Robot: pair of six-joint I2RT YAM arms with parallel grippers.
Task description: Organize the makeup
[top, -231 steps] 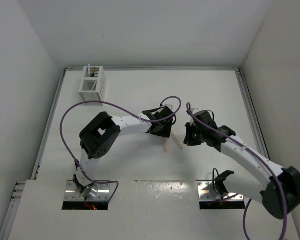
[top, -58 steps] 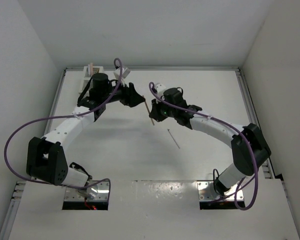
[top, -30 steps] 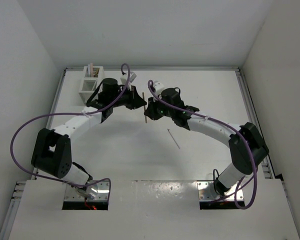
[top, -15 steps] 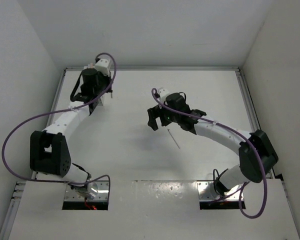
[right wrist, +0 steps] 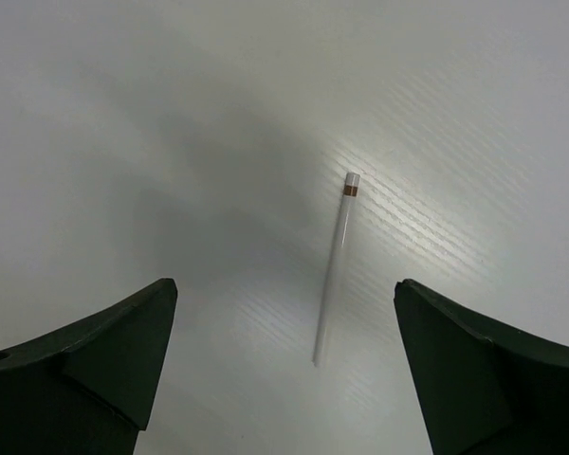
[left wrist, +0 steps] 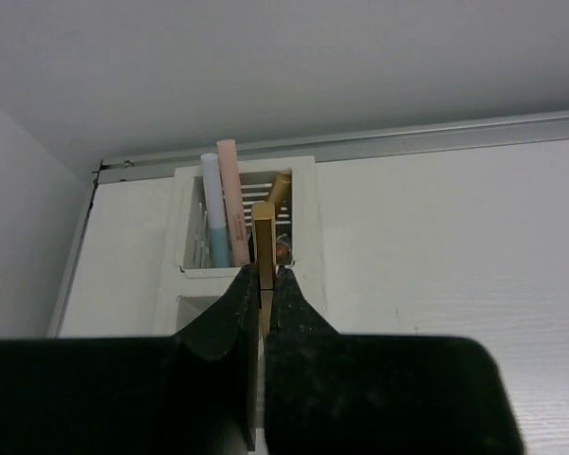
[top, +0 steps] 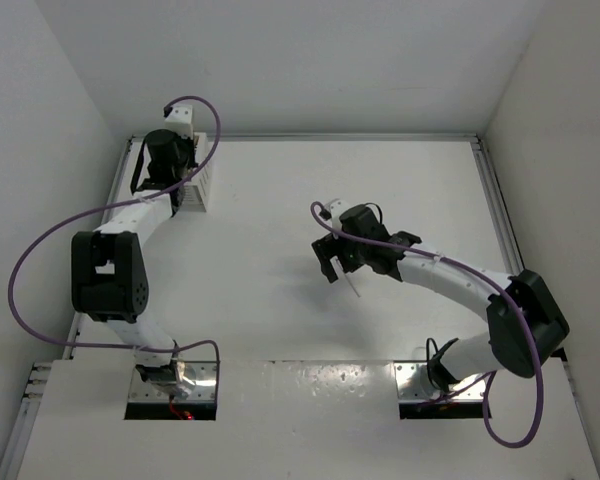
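My left gripper (left wrist: 265, 275) is shut on a tan makeup stick (left wrist: 263, 237), held upright over the white slatted box (left wrist: 302, 204) at the table's far left corner. In the box stand a light blue stick (left wrist: 212, 223), a salmon pink stick (left wrist: 229, 194) and another tan stick (left wrist: 281, 183). From above, the left gripper (top: 180, 178) is at the box (top: 200, 186). My right gripper (right wrist: 284, 284) hangs open over a slim white stick (right wrist: 334, 270) with a brown band, which lies flat on the table. In the top view the right gripper (top: 331, 262) is just left of that stick (top: 353, 288).
A metal rail (left wrist: 436, 137) runs along the table's far edge behind the box, with walls close on the left and at the back. The white table (top: 260, 290) lies between the two arms.
The right gripper opened, letting go of the tan stick, and drew back over the white stick. The left arm swung left with the tan stick to the box.
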